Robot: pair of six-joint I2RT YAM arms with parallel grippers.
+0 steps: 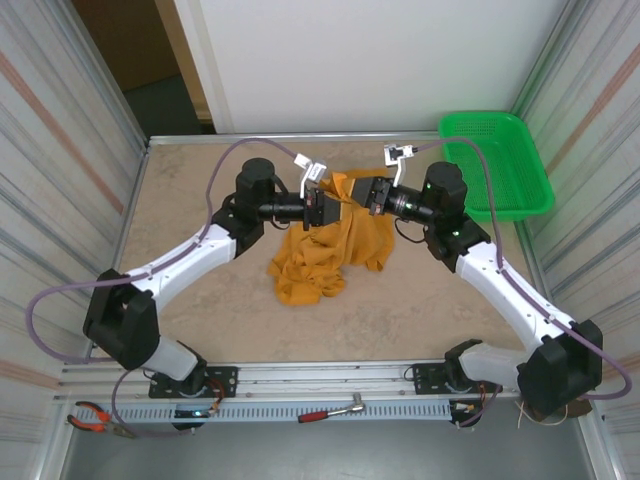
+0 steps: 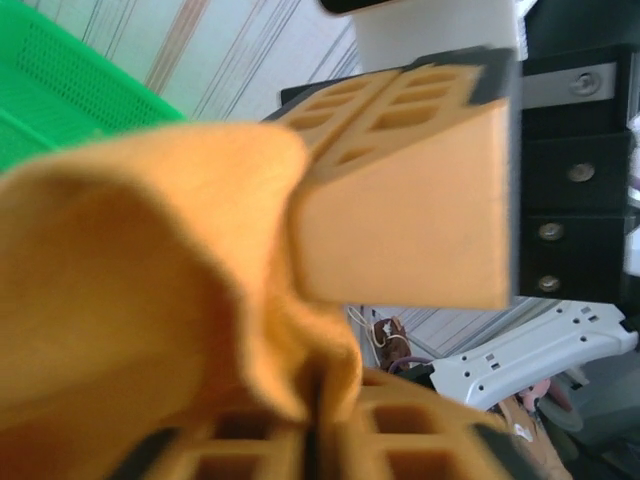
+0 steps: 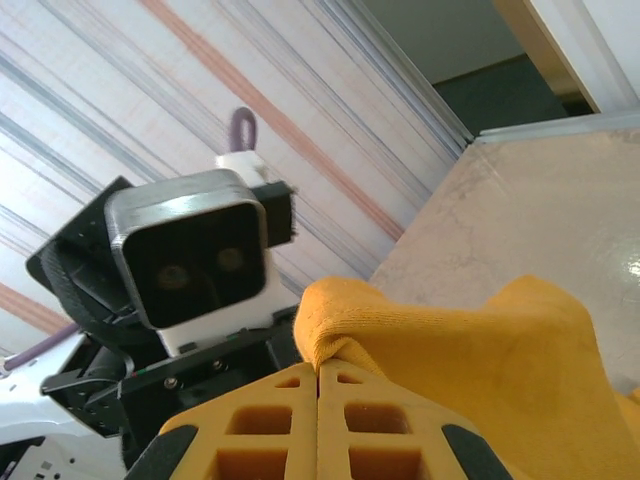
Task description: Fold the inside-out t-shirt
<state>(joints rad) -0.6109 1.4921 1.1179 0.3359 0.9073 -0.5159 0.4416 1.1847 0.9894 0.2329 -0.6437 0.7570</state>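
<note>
The inside-out t-shirt (image 1: pixel 325 250) is plain mustard-orange cloth, bunched and hanging from both grippers above the middle of the table, its lower part resting in a heap. My left gripper (image 1: pixel 330 202) and right gripper (image 1: pixel 358 192) face each other, nearly tip to tip, at the shirt's top. In the left wrist view my left gripper (image 2: pixel 315 425) is shut on a fold of the shirt (image 2: pixel 130 280), and the right gripper's orange fingers (image 2: pixel 420 210) sit just beyond. In the right wrist view my right gripper (image 3: pixel 318 372) is shut on a rolled edge of the shirt (image 3: pixel 480 350).
A green mesh basket (image 1: pixel 500 160) stands at the table's back right corner. The beige table (image 1: pixel 200 300) has bare room left, right and in front of the shirt. Red-handled pliers (image 1: pixel 95 418) and a red-handled tool (image 1: pixel 330 410) lie on the front rail. Striped walls close both sides.
</note>
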